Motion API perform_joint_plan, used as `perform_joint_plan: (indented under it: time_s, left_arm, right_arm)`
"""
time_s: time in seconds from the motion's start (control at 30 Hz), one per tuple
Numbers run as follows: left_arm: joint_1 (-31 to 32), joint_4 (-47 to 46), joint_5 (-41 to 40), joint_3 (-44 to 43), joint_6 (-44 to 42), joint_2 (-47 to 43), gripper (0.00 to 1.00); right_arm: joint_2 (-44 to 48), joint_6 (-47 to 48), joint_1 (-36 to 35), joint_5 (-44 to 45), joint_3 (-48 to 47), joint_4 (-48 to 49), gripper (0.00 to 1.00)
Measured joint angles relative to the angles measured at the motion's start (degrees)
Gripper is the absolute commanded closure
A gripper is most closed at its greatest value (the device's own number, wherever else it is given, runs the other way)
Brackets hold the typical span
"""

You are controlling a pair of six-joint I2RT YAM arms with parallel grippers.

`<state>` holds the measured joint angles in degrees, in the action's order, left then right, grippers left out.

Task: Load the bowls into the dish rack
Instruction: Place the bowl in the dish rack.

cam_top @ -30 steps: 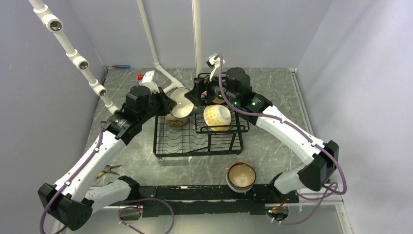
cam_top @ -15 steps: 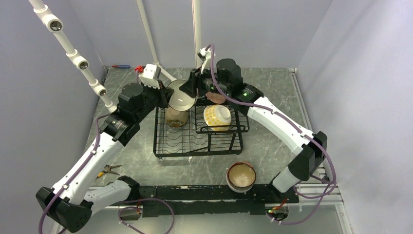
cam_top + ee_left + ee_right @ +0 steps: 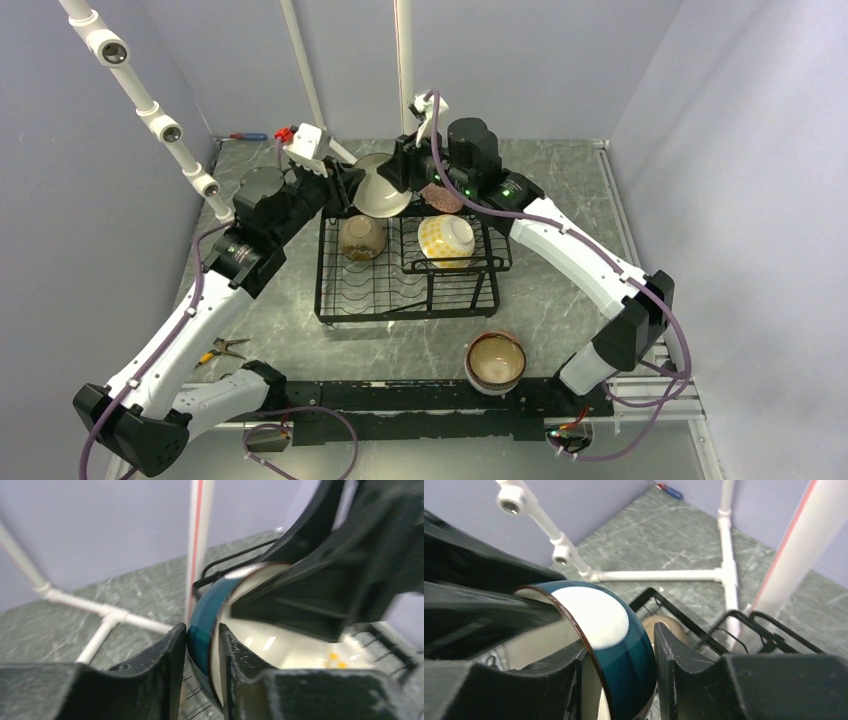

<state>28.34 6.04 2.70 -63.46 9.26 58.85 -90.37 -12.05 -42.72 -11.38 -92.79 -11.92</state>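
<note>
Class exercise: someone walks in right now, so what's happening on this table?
Both arms meet above the far edge of the dish rack, fingers of each straddling the rim of one teal-and-white bowl. The right gripper clamps it; whether the left gripper grips is unclear. A brown bowl and a yellow-dotted bowl sit in the rack.

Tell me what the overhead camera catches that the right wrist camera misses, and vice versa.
Only overhead: the whole dish rack, a yellow-dotted bowl in its raised basket, and stacked bowls near the arms' bases. Only the wrist: the lifted bowl up close, its teal band and white patch, with the right tool straddling its wall. Both: that bowl, the left tool at it, a brown bowl in the rack, and the white pipe frame.
</note>
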Motion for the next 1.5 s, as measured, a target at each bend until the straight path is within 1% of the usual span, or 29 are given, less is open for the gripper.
perform_joint_plan:
  time_s: [0.1, 0.13, 0.17, 0.2, 0.27, 0.4, 0.43, 0.5, 0.6, 0.67, 0.8, 0.9, 1.0, 1.13, 1.27, 1.3, 1.33, 1.37, 1.43, 1.47, 1.5]
  left_arm:
    - [0.5, -2.8, 2.7, -1.2, 1.3, 0.0, 0.67]
    - [0.7, -3.9, 3.2, -1.4, 2.1, -0.1, 0.67]
    - [0.7, -5.0, 3.6, -1.4, 2.7, -0.3, 0.67]
    - [0.8, -5.9, 3.9, -1.4, 3.4, -0.4, 0.64]
    - [0.9, -7.0, 4.4, -1.4, 4.4, -0.3, 0.54]
    - [0.9, -6.6, 4.5, -1.6, 6.9, 0.9, 0.24]
    - [0.9, -5.9, 4.5, -1.8, 7.2, 1.2, 0.19]
    - [0.9, -3.5, 4.4, -2.8, 8.7, 2.2, 0.14]
    - [0.8, 0.9, 5.3, -5.0, 11.6, 3.1, 0.11]
    - [0.6, 3.5, 7.5, -6.5, 13.6, 3.5, 0.10]
    - [-0.2, 5.6, 15.0, -7.8, 18.5, 3.8, 0.10]
    - [-0.8, 4.5, 22.2, -7.0, 22.1, 4.1, 0.12]
    - [-0.8, 3.6, 27.5, -6.4, 24.9, 4.9, 0.13]
    - [-0.8, 2.7, 32.5, -6.2, 27.6, 6.9, 0.20]
    - [-0.8, 0.0, 36.9, -6.1, 30.0, 8.9, 0.36]
    - [-0.8, -0.1, 37.1, -6.1, 29.8, 9.1, 0.44]
    - [-0.8, -0.1, 36.9, -6.1, 29.6, 9.2, 0.59]
    - [-0.8, 0.1, 36.6, -6.1, 29.5, 9.2, 0.67]
    - [-0.9, 0.2, 35.4, -5.5, 29.5, 8.9, 0.96]
    - [-0.9, -0.2, 35.3, -5.0, 29.6, 8.6, 0.97]
    - [-0.9, -0.6, 34.8, -4.3, 29.6, 8.0, 0.97]
  right_arm:
    - [1.6, 2.4, 0.3, 2.6, 4.2, 1.3, 1.00]
    - [2.1, 1.5, 0.6, 3.4, 5.9, 1.5, 1.00]
    - [2.3, 2.0, 0.7, 4.4, 7.0, 1.4, 1.00]
    - [2.4, 2.6, 0.8, 5.1, 7.9, 1.4, 1.00]
    - [2.4, 3.0, 1.1, 6.0, 9.0, 1.4, 1.00]
    - [2.8, 3.4, 2.7, 6.5, 10.4, 2.3, 1.00]
    - [3.3, 3.5, 3.1, 6.6, 11.0, 2.9, 1.00]
    - [5.2, 3.9, 3.9, 6.8, 12.9, 3.6, 1.00]
    - [7.7, 4.9, 4.7, 6.9, 15.0, 4.5, 1.00]
    - [9.5, 5.6, 4.7, 6.8, 16.6, 6.2, 1.00]
    - [13.6, 6.1, 4.7, 4.9, 20.3, 10.5, 1.00]
    - [15.8, 6.1, 4.7, 2.3, 21.4, 13.0, 1.00]
    - [16.7, 5.6, 4.7, -0.4, 21.4, 15.6, 1.00]
    - [16.9, 4.1, 4.7, -4.3, 21.4, 17.8, 1.00]
    - [16.6, 3.1, 4.7, -6.6, 21.4, 18.1, 1.00]
    - [16.4, 2.9, 4.7, -6.8, 21.4, 18.0, 1.00]
    - [16.1, 2.7, 4.7, -6.9, 21.3, 17.9, 1.00]
    - [15.8, 2.8, 4.7, -6.7, 21.3, 17.9, 1.00]
    - [15.4, 3.1, 4.7, -6.5, 21.2, 18.1, 1.00]
    - [15.3, 2.7, 4.7, -6.9, 21.2, 18.0, 1.00]
    - [15.3, 2.6, 4.7, -7.0, 21.2, 18.0, 0.96]
